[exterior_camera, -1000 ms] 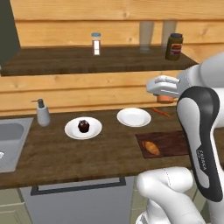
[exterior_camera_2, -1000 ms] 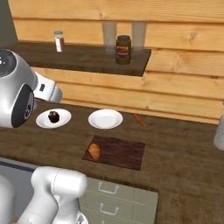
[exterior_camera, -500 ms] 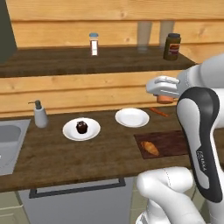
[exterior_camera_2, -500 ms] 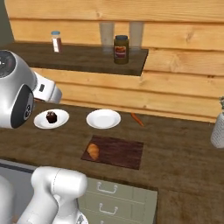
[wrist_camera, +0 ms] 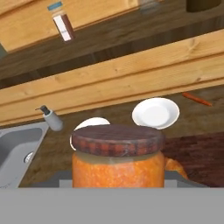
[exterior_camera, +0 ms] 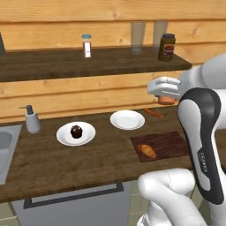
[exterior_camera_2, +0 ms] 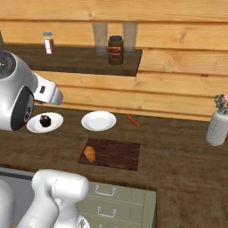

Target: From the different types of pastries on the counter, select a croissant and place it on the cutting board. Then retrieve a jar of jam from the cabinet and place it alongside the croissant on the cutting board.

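Jam jar (wrist_camera: 117,161) gripped (above counter (exterior_camera: 66,159))

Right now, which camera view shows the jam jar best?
The hand view: the jam jar sits close up, brown lid and orange body clear. The left base view catches just an orange sliver below the hand.

Light plank wall (exterior_camera: 66,95), dark wall shelf (exterior_camera: 53,66)
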{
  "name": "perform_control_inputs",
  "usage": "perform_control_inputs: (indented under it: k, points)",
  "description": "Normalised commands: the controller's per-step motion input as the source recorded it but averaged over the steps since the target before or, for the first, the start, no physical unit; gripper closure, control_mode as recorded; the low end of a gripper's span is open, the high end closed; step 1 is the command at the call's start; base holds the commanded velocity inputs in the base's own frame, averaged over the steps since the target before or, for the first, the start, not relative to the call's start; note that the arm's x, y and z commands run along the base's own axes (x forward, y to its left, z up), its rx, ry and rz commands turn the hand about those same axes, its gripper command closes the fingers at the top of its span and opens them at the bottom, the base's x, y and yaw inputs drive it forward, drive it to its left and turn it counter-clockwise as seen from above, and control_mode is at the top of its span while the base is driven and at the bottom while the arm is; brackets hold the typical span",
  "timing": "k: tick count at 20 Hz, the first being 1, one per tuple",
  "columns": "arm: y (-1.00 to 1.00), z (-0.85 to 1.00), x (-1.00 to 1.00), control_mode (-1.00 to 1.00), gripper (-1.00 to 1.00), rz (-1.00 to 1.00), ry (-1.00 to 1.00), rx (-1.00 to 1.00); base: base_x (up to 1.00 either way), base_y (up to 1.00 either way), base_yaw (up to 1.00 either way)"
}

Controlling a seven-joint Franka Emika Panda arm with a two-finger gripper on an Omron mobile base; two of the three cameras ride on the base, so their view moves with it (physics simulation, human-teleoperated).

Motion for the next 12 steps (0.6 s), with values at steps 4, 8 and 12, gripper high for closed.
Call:
perform_control_inputs:
  k: [4, 8, 12]
  points:
    - [-0.32, -0.16, -0.09, -1.00, 1.00, 0.02, -0.01, 0.00, 0.00, 0.00, 0.00]
    - [-0.51, -0.33, 0.00, -1.00, 1.00, 0.13, -0.01, 0.00, 0.00, 0.00, 0.00]
    - [-0.38, -0.22, -0.02, -1.00, 1.00, 0.24, -0.05, 0.00, 0.00, 0.00, 0.00]
